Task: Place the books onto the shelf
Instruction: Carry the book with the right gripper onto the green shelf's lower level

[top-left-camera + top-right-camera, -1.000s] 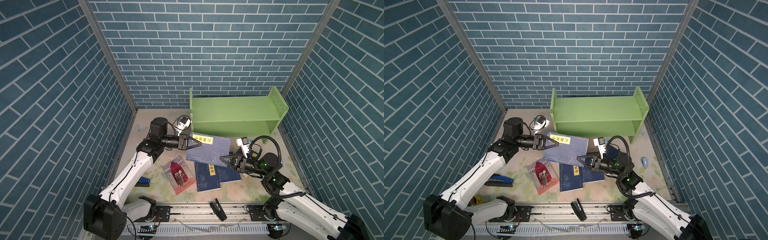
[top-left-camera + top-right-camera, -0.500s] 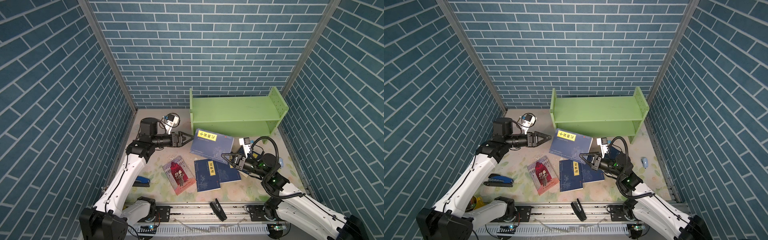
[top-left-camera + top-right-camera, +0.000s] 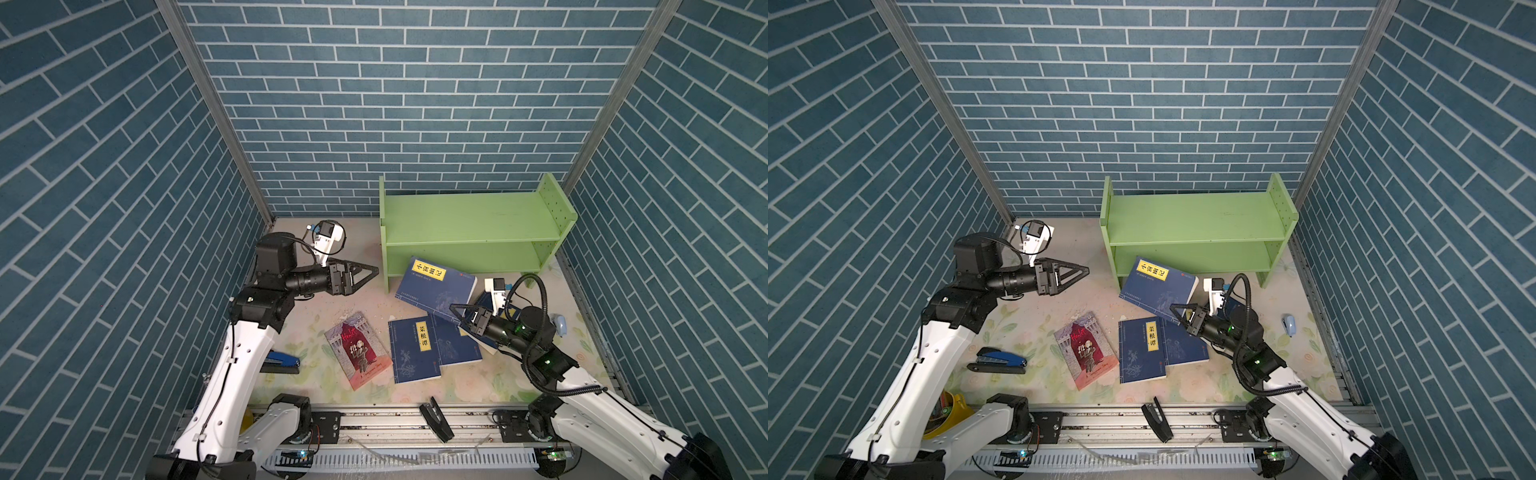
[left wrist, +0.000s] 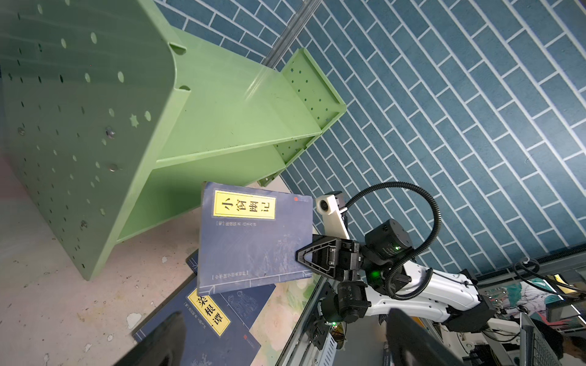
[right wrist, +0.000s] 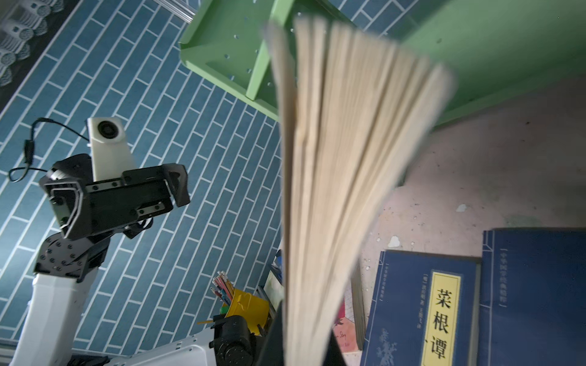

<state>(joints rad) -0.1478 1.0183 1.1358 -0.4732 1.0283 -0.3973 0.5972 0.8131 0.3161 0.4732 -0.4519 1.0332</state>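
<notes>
My right gripper [image 3: 456, 309] is shut on the near edge of a dark blue book [image 3: 436, 286] with a yellow label and holds it tilted off the table. The book's far edge lies close to the lower tier of the light green shelf [image 3: 465, 216]. The book's fanned page edge [image 5: 317, 190] fills the right wrist view. Left of the shelf, my left gripper [image 3: 374, 271] is open and holds nothing, its fingers [image 4: 158, 342] spread wide. A red-and-grey book [image 3: 358, 355] and two blue books [image 3: 413, 349] lie flat on the table. Another blue book is partly hidden under my right wrist.
A blue stapler [image 3: 282, 361] lies near the left arm. A black stapler [image 3: 436, 417] rests on the front rail. A yellow cup of pencils [image 3: 951, 411] stands at the front left. A small pale blue object [image 3: 560, 325] lies at the right. Brick walls surround the table.
My left gripper opened, let go of the blue book's left corner and drew back to the left. My right gripper kept its hold, and the book shifted slightly right toward the shelf.
</notes>
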